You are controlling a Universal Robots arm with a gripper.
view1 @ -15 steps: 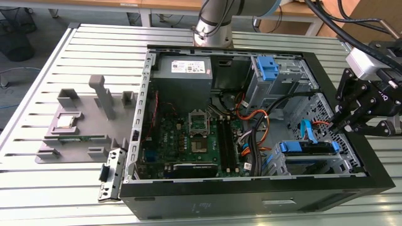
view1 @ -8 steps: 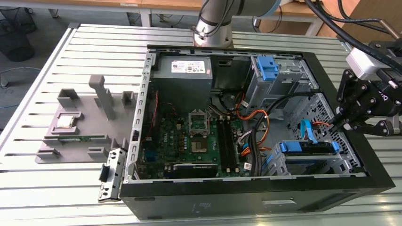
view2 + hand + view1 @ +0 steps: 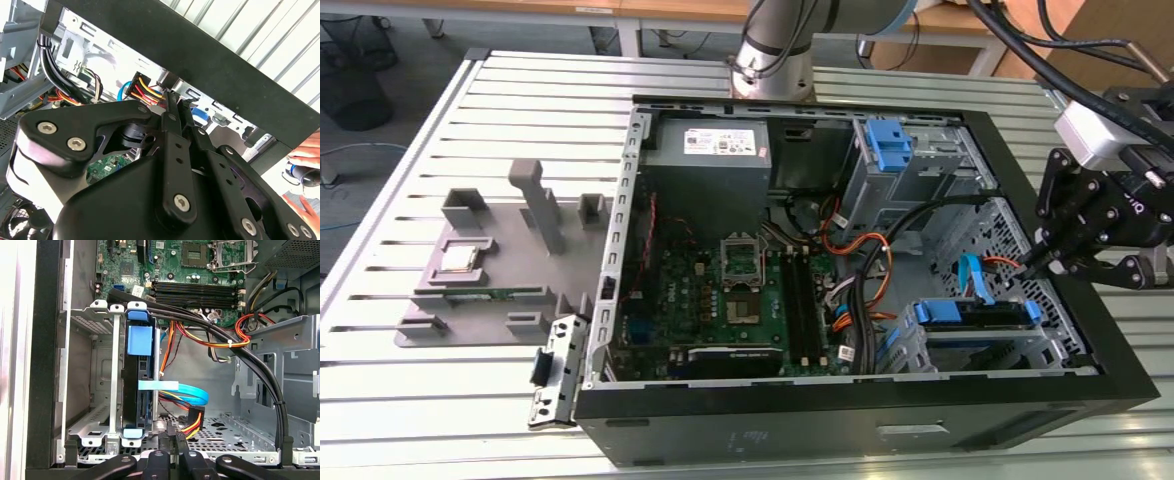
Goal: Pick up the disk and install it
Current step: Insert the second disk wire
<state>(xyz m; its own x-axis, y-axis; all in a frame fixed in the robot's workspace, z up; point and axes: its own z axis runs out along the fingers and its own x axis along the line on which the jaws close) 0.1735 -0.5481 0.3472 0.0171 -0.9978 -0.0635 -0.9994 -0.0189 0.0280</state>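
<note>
Here, disk (image 3: 139,385) upright in drive cage (image 3: 95,370), gripper (image 3: 172,440) beside it

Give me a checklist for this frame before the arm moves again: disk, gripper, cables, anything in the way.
1. Disk in the cage: ok. The disk stands on edge in a slot of the cage.
2. Disk fully seated: cannot tell.
3. Gripper free of the disk: ok. In both wrist views the gripper looks nearly shut on the power plug, apart from the disk.
4. Cables clear of the gripper: not ok. The power plug with its coloured wires is held by the fingertips.
5. Blue cable plugged into the disk: cannot tell. It runs up to the disk.
6. Nobody near: not ok. A hand is just outside the case.
</note>
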